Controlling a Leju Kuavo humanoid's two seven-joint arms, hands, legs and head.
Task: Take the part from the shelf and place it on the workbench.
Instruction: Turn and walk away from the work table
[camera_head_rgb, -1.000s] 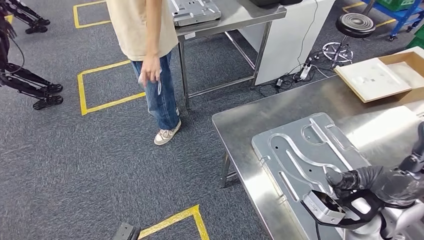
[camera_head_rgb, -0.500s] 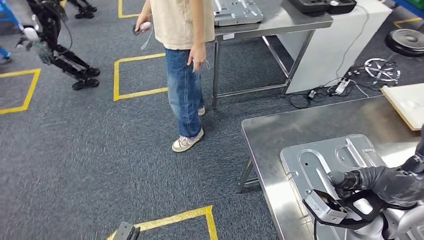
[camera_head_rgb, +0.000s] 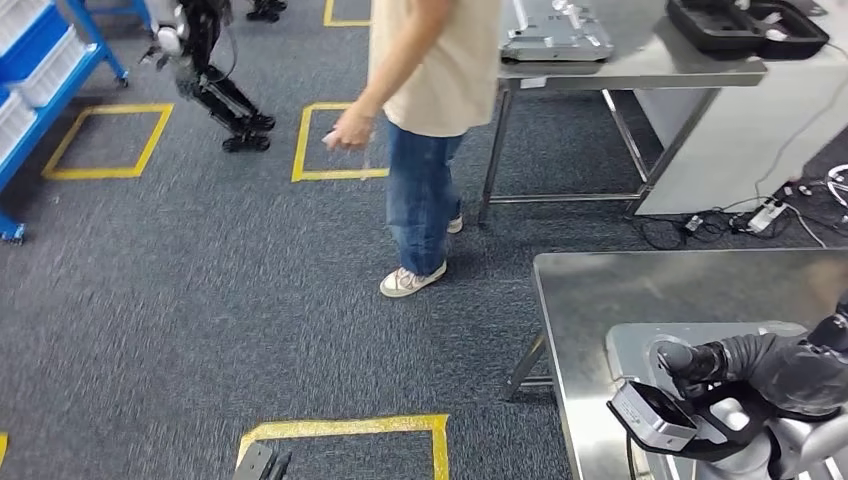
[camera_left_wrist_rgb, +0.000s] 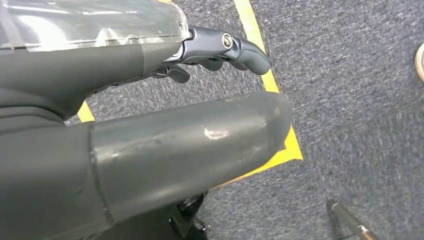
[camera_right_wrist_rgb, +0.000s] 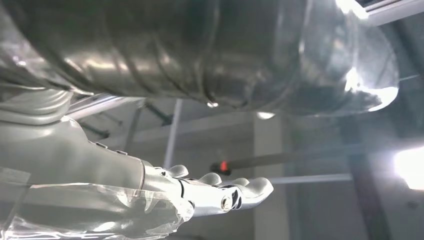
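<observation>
The part, a flat silver metal plate with pressed ribs and slots, lies on the steel workbench at the lower right of the head view. My right hand hangs over the plate's near side, dark and partly cut off by the picture's edge. In the right wrist view my right hand has its fingers stretched out with nothing in them. My left hand hangs over grey carpet and yellow tape, thumb and fingers apart, holding nothing.
A person in a beige shirt and jeans stands on the carpet beyond the workbench. Behind them a second steel table carries another plate and a black case. A blue shelf, another robot and floor cables are around.
The camera has swung left, so the workbench and part slid toward the right edge and the blue shelf came into view. The person has stepped and raised an arm. My right hand stays over the plate.
</observation>
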